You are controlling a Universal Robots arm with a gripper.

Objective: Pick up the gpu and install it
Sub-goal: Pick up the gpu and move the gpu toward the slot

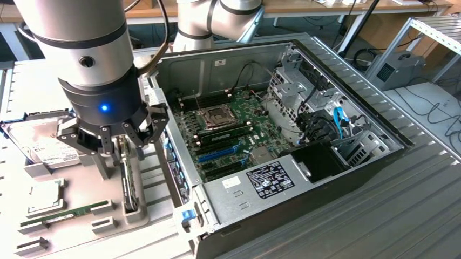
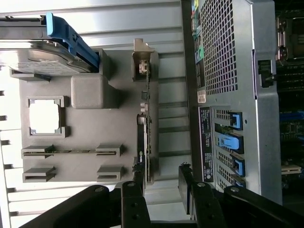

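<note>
My gripper [image 1: 119, 151], fingers apart, hangs over the upright gpu [image 1: 129, 183], exterior view's lower left; I should centre before squeezing.

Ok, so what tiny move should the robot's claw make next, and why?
Probably a small shift to the left in the exterior view. The claw hangs open just above the black card, which stands on its edge in the gray tray beside the computer case. It does not seem to touch the card yet, so shifting that way should centre the card between the fingers before any squeeze.
</note>
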